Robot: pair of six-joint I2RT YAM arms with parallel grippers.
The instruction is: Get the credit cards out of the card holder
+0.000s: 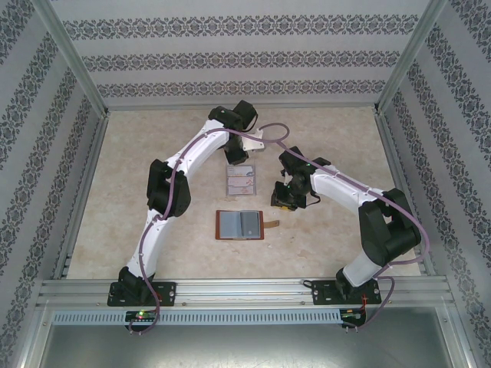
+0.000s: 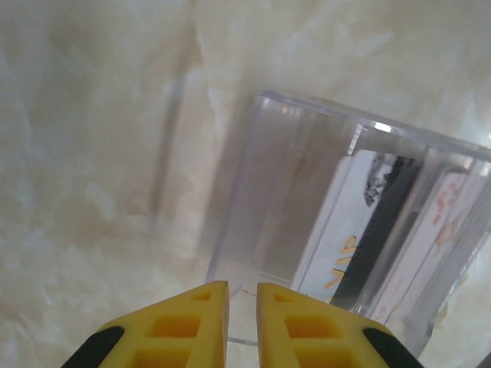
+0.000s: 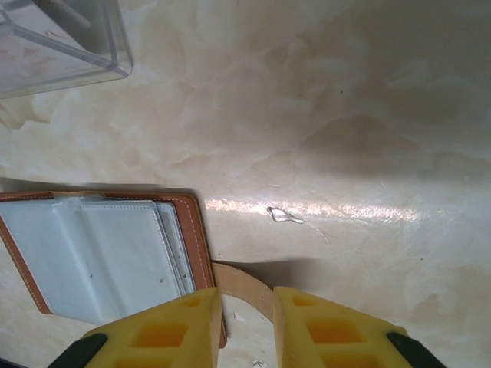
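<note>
The right arm's yellow tool (image 3: pixel 247 300), narrowly parted, is hovering over the tab (image 3: pixel 242 282) of the open brown leather card holder (image 3: pixel 115 253), the left tool (image 2: pixel 242 295), narrower still, facing pale credit cards (image 2: pixel 337 253) standing in a clear acrylic rack (image 2: pixel 268 176).

Lab rig: alu frame (image 1: pixel 230 291), papered walls (image 1: pixel 230 61).

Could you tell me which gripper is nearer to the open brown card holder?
Right. The right gripper is just off the card holder's right edge, by its snap tab; the left gripper is farther back, at the clear acrylic rack.
</note>
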